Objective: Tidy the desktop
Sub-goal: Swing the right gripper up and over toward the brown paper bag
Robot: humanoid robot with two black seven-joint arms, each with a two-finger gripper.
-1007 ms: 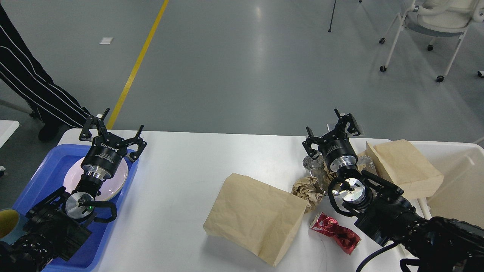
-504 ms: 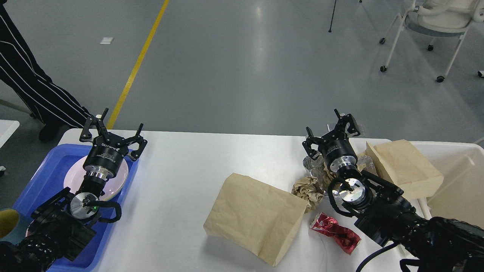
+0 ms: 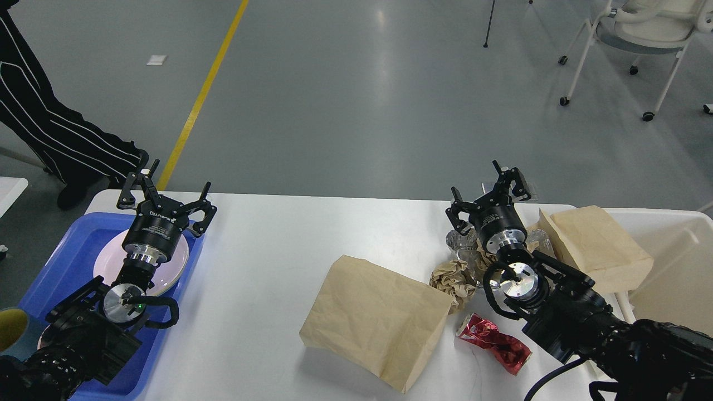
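The white desktop spans the view. On it lie a large brown paper bag, a crumpled brown paper ball, a crushed red foil wrapper and crumpled clear plastic. A second brown paper bag rests half over the rim of the off-white bin. My left gripper hangs open and empty above the blue tray and its white plate. My right gripper is open and empty above the clear plastic.
A yellow cup stands at the tray's near left corner. A person in striped trousers stands beyond the table's left end. A wheeled chair is on the floor at the far right.
My left arm has shifted a little to the right over the tray. The person at the left has stepped. The right arm and the litter have stayed put.
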